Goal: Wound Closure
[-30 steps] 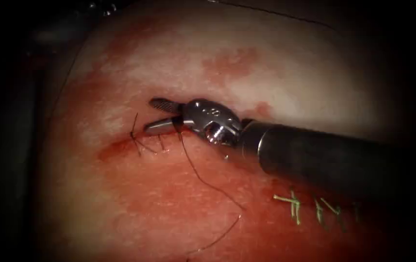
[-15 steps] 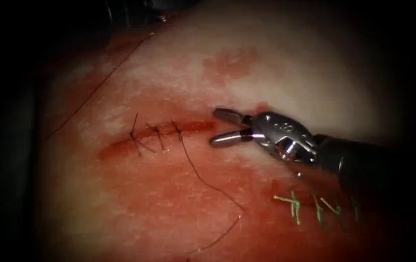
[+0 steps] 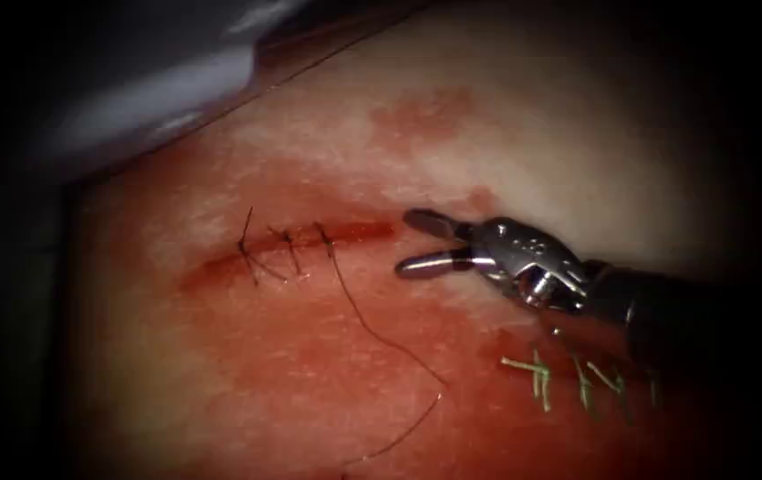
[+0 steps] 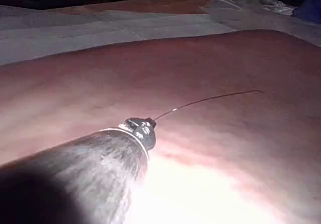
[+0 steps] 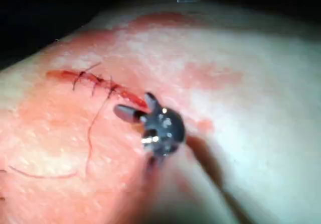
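Right tool [image 3: 407,242] has backed off from the stitches [image 3: 287,249] and sits at the right end of the cut [image 3: 354,233]. Its jaws are apart and hold nothing. The lower jaw rests on or just above the tissue [image 3: 532,133]; cannot tell which.

Left tool [image 4: 145,126] seems clamped on a taut thread [image 4: 210,99] that runs off its tip above the tissue. The clamp is judged from the line's tension, since the tip is seen from behind.

Needle's place: cannot tell.

Thread tail [image 3: 372,333] leaves the rightmost stitch and curls over the red fluid [image 3: 309,356] toward the tissue's near edge. It is slack and held by neither tool.

Doing this well, as a judgement:
- Keep the open jaws off the thread tail and off the cut's lips.
- Keep the lower jaw from dragging on the tissue.
- Keep the left tool's pull steady so the stitches aren't tugged.

View differences:
- The endoscope view gives the layout: three dark stitches, the still-open stretch of cut to their right, and old green stitches [image 3: 567,378] near the right edge. The left arm's plastic camera mount is the pale shape by the far-left corner.
- The left wrist view adds the taut thread at the left tool's tip.
- The right wrist view shows the right tool [image 5: 134,103] from behind, with its spread straddling the cut's end.
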Controlling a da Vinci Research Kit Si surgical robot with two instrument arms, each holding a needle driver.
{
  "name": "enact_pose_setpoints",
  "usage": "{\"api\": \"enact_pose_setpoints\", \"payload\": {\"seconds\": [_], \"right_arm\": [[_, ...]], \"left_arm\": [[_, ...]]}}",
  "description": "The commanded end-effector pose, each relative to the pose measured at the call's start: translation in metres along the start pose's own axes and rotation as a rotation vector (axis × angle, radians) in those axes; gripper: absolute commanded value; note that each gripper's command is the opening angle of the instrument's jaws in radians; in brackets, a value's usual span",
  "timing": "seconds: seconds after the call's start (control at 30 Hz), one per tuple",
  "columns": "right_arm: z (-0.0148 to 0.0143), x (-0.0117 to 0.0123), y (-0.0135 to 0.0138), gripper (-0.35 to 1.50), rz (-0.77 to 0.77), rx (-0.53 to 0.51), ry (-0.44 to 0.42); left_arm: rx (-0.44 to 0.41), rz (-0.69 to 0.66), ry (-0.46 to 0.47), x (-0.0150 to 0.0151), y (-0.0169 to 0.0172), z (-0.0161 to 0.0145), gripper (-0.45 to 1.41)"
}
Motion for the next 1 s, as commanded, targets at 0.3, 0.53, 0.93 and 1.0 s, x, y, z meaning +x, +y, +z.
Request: {"api": "enact_pose_setpoints", "payload": {"seconds": [0.3, 0.53, 0.93, 1.0], "right_arm": [[0.0011, -0.0006, -0.0006, 1.25, -0.002, 0.007, 0.005], [0.0014, -0.0008, -0.0009, 1.25, -0.004, 0.016, 0.004], [0.0024, -0.001, -0.0014, 1.28, -0.004, 0.026, 0.006], [0.0027, -0.001, -0.0015, 1.28, -0.005, 0.029, 0.004]], "left_arm": [[-0.098, -0.01, -0.015, -0.0062, 0.0052, 0.0126, -0.45], [-0.169, -0.043, -0.039, -0.01, 0.0072, 0.0203, -0.45], [-0.226, -0.192, -0.12, -0.0115, 0.0083, 0.0182, 0.69], [-0.223, -0.203, -0.137, -0.0116, 0.0074, 0.0161, 0.86]]}}
